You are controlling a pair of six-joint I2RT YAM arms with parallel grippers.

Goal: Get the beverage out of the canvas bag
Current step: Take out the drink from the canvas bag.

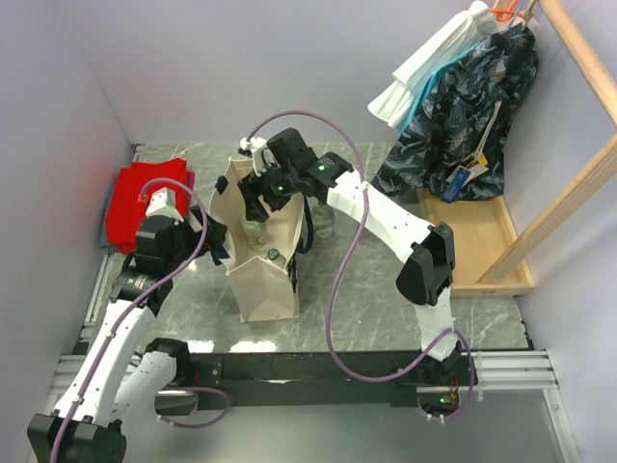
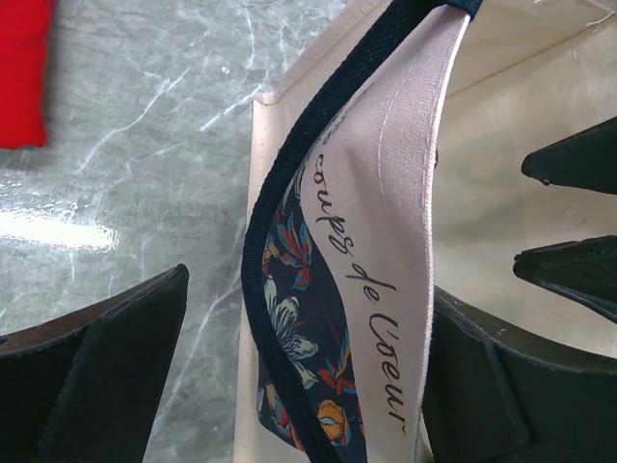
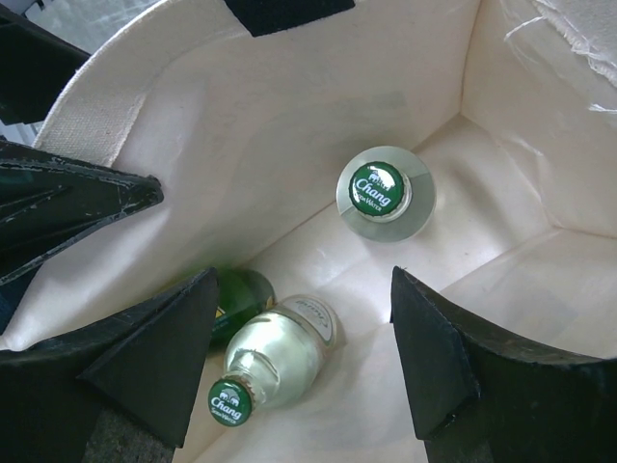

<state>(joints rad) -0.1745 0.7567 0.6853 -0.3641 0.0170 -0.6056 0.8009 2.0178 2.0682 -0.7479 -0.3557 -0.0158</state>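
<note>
**A:** Beverage (image 3: 384, 191) first. Where is it?

**B:** It is upright on the floor of the canvas bag (image 1: 266, 285), green cap up. A second bottle (image 3: 275, 355) leans just beside it. The bag stands left of the table's (image 1: 386, 311) middle, apart from the near and far edges.

**A:** And the right gripper (image 3: 304, 289)?

**B:** Its jaws are apart and hold nothing. It points down into the bag's mouth, with the arm reaching over from the table's right side. The upright cap isn't centred between the fingers yet.

**A:** So how should the reach be done?

**B:** I'd shift until the neck sits squarely between the fingers and descend clear of the cloth walls. Then close just under the cap and lift straight up, so the leaning bottle isn't knocked.

**A:** What about the left gripper (image 2: 307, 285)?

**B:** It straddles the bag's left wall and navy strap (image 2: 289, 193). A gap shows beside one finger, so it looks unclamped, though the view is too close to be sure.
</note>
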